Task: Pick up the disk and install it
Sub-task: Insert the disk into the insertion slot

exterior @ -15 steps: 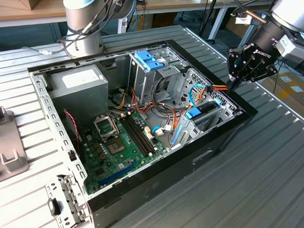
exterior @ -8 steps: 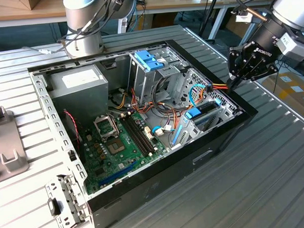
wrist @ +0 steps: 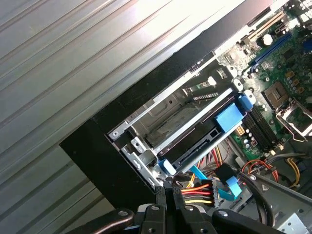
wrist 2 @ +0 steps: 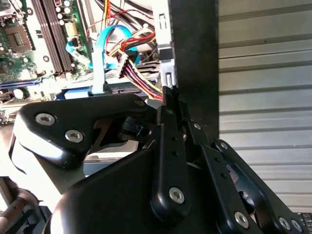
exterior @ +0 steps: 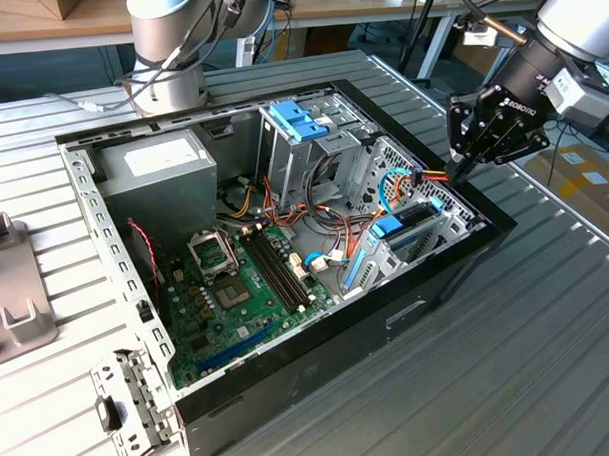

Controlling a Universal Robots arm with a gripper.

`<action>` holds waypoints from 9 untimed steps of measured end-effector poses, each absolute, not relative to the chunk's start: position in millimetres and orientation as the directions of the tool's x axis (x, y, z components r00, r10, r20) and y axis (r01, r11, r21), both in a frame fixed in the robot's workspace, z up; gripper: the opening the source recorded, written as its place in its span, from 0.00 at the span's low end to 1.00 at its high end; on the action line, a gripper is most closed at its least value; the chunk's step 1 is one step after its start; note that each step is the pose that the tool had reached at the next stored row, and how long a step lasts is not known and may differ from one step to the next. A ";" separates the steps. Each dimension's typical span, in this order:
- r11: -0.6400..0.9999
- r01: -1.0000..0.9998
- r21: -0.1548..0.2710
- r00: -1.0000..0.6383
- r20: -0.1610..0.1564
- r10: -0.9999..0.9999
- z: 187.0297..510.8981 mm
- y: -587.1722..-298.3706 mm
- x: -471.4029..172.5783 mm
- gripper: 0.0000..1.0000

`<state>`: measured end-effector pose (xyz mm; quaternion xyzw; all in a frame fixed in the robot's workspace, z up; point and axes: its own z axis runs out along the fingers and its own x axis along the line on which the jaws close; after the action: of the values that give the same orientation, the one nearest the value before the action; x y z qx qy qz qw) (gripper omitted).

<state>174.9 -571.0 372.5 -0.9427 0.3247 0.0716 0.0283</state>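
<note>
Exterior view puts the black gripper (exterior: 470,168), fingers pinched on the red-yellow wire bundle, over the open black computer case's (exterior: 290,374) right-hand corner, with the dark, blue-railed disk (exterior: 405,227) seated just below it, long axis along that case edge.

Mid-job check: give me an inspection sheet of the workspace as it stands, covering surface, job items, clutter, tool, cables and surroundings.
Surface: ribbed metal table carrying an open computer case.
Job's things: disk with blue rails sits in the drive cage at the case's corner; blue tab visible.
Clutter: grey metal fixture on the table at the exterior view's left.
Tool: fingers closed on the red-yellow wire bundle at the case edge.
Cables: blue flat cable loops near the disk.
Surroundings: workbenches behind.
</note>
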 end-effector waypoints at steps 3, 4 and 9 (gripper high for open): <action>-0.787 -0.616 -0.008 0.779 -0.154 -0.608 372.5 -571.0 168.0 0.17; -0.787 -0.616 -0.008 0.779 -0.154 -0.608 372.5 -571.0 163.4 0.17; -0.788 -0.616 -0.009 0.779 -0.155 -0.608 372.5 -571.0 154.9 0.17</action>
<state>154.9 -571.0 372.5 -0.9427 0.3246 0.0719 0.0293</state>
